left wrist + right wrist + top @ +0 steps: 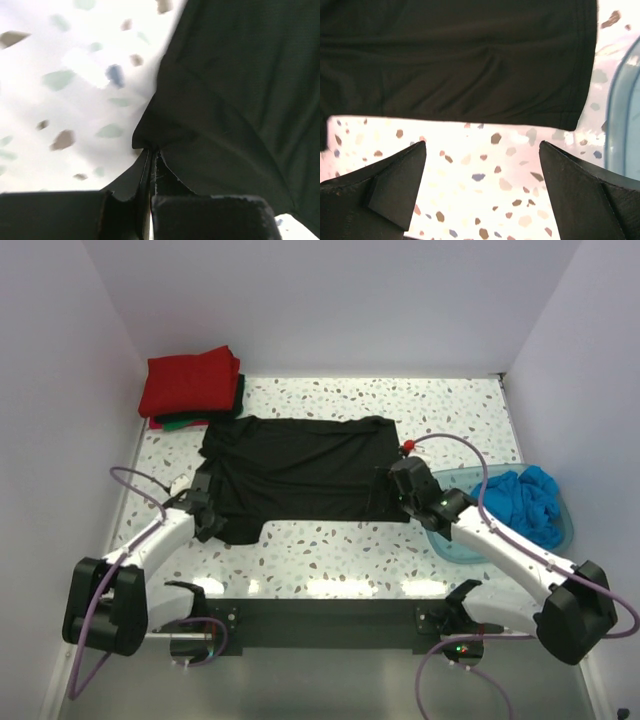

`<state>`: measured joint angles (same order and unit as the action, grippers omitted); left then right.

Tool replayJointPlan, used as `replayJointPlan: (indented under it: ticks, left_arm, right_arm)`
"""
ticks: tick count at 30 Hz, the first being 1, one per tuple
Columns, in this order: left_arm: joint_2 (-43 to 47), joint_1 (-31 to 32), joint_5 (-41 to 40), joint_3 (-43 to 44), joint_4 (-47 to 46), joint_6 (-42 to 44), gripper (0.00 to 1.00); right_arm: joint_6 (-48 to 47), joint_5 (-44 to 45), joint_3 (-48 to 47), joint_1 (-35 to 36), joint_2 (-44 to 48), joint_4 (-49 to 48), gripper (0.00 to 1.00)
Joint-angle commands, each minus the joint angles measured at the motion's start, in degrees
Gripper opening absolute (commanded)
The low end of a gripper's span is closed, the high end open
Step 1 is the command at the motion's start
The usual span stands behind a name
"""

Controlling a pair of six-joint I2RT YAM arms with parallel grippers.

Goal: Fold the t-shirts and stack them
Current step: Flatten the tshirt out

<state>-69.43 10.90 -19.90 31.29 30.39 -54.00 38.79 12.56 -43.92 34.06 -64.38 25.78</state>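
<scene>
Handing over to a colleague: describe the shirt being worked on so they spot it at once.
On the speckled table, look at its middle. The black t-shirt lies spread out there, its near left edge pinched by the left gripper. The red folded shirt sits in the far left corner and the bright blue shirt is crumpled in the tub; only this one is black and spread open.

White walls (300,300), speckled terrazzo tabletop (330,560)

Bright even overhead light; glare on tabletop (330,550) near edge; left wrist view blurred, overexposed.
</scene>
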Motion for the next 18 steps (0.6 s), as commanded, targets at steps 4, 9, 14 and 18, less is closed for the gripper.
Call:
replayJointPlan:
  ticks: [4,9,14,18]
  left_arm:
    - [12.3,-0.6,-8.0,0.5,11.7,-6.2,0.0]
    - [18.4,-0.8,-12.3,3.5,16.9,-8.0,0.0]
    - [19.2,-0.8,-11.3,3.7,16.7,-7.8,0.0]
    - [19.8,-0.8,-10.3,3.3,16.2,-7.3,0.0]
  right_arm:
    - [-1.2,5.4,-4.8,8.1,-3.3,4.8,0.99]
    - [6.3,9.1,-4.1,11.2,-8.0,5.4,0.99]
    - [15.1,15.1,-0.6,11.1,-7.4,7.1,0.99]
    - [16.9,14.6,1.4,11.0,-7.8,6.1,0.97]
